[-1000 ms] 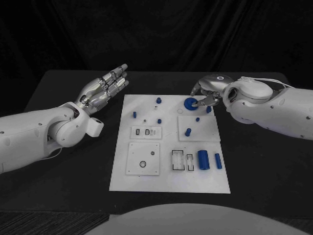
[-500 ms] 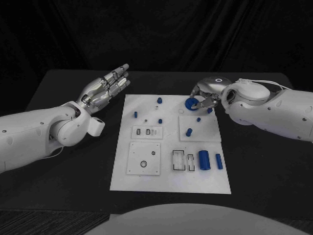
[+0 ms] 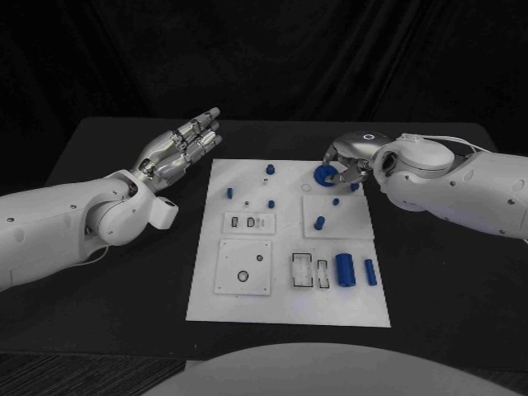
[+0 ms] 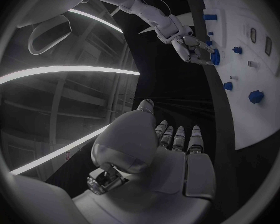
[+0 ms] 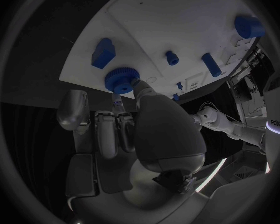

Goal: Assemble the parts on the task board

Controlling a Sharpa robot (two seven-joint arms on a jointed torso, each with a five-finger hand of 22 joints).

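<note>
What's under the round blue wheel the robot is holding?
The white board lies under the blue wheel, which the right hand holds. The spot right beneath it is covered by the wheel and fingers.

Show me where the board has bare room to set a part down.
The board's near strip, below the square plate and the two blue cylinders, is bare. So is its far left corner by the open left hand. The far right corner is crowded: the right hand holds the blue gear there.
</note>
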